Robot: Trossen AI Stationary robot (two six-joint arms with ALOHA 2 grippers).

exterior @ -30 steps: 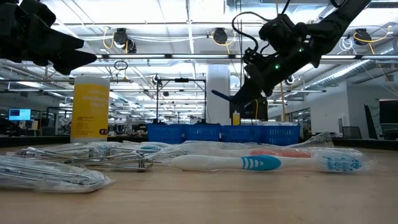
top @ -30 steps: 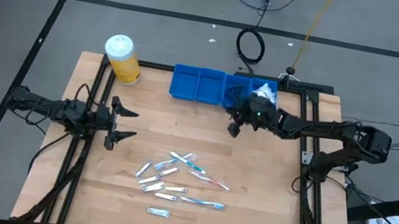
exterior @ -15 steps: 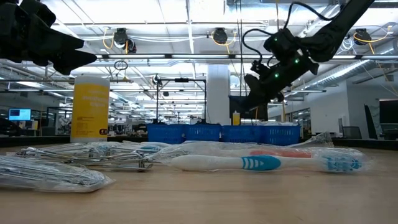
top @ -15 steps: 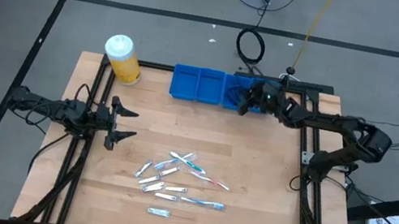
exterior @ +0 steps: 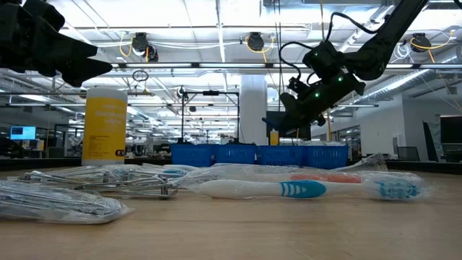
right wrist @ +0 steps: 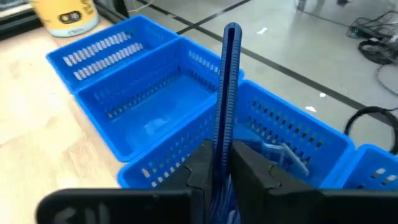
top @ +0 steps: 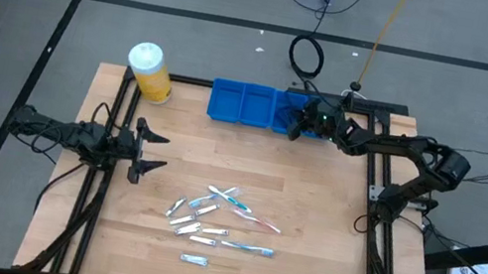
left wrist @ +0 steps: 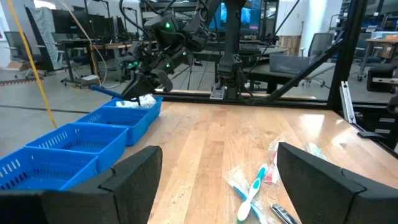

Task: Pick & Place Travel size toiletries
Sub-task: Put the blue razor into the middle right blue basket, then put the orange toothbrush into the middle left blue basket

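Note:
My right gripper (top: 300, 124) hangs over the right-hand half of the blue compartment tray (top: 252, 104) at the far edge and is shut on a slim dark blue comb (right wrist: 229, 93). Clear and bluish wrapped items (right wrist: 287, 155) lie in the compartment below it. The other toiletries, which are wrapped toothbrushes and nail clippers, lie flat in a loose cluster on the wood near the table's near edge; they also show in the low view (exterior: 289, 189). My left gripper (top: 149, 151) waits open at the table's left side, well clear of them. My right gripper pinches the comb between the two fingers (right wrist: 200, 163). The comb runs along the fingers and sticks out ahead of their tips. The gripper comes from the table's right. The comb is lifted clear above the tray (right wrist: 155, 46).
A yellow white-capped jar (top: 150, 71) stands at the far left, beside the tray's left end. The tray's two left compartments (right wrist: 118, 53) show no items. Bare wood lies between the tray and the toiletries cluster (left wrist: 252, 193). Black frame rails run along both table sides.
My right gripper, shut on the comb throughout, has moved from above the wood just in front of the tray toward the far edge and now stands over the tray's third compartment from the left. The left arm and the cluster have kept still.

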